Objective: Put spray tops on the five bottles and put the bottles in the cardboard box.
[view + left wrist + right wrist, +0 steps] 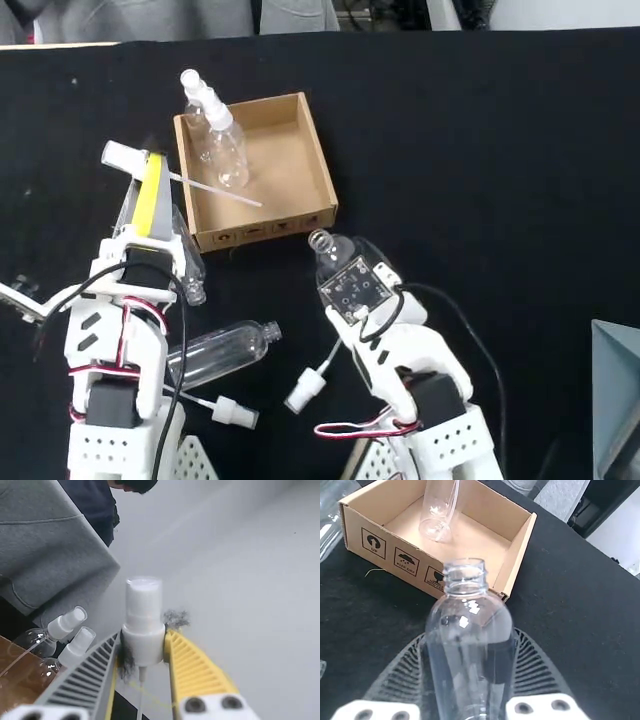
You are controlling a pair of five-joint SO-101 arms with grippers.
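My left gripper (130,160) is shut on a white spray top (118,154) just left of the cardboard box (318,165); the top's thin dip tube (215,190) slants over the box. In the left wrist view that spray top (142,617) sits upright between grey and yellow fingers (195,665). My right gripper (336,262) is shut on a clear, uncapped bottle (328,250) near the box's front right corner; its open neck (465,572) points toward the box (520,540). Two capped bottles (222,135) lean in the box's far left corner.
A clear uncapped bottle (222,350) lies on the black table between the arms, another (190,270) lies partly under the left arm. Two loose spray tops (237,411) (307,388) rest near the front edge. A grey-blue object (615,390) stands at the right edge.
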